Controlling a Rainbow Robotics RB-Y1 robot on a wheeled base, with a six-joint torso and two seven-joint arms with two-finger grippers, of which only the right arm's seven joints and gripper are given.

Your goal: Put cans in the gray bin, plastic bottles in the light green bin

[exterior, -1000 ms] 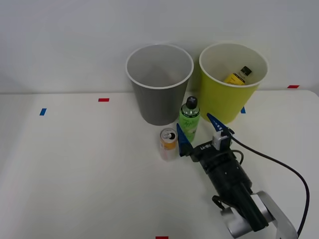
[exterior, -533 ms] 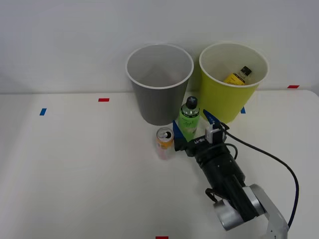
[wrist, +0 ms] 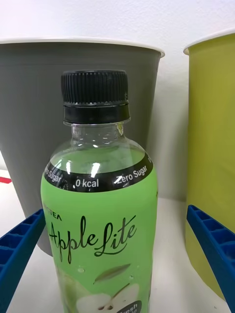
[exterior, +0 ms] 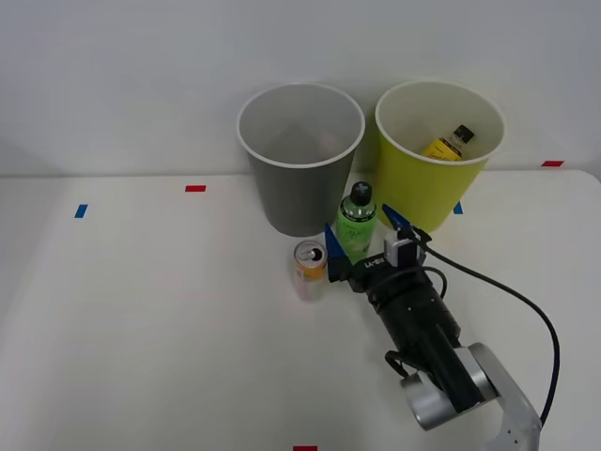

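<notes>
I have the right gripper (exterior: 362, 239) with its jaws wide, one blue finger (wrist: 18, 244) on each side of the green bottle (exterior: 357, 225), which stands upright on the worktop (exterior: 141, 301) just near of the gap between the gray bin (exterior: 300, 160) and the light green bin (exterior: 437, 155). I judge the grasp is next: I'd close squarely on the label, below the cap, and keep clear of the can (exterior: 311, 266) just to the left. A yellow bottle (exterior: 449, 143) already lies in the light green bin
</notes>
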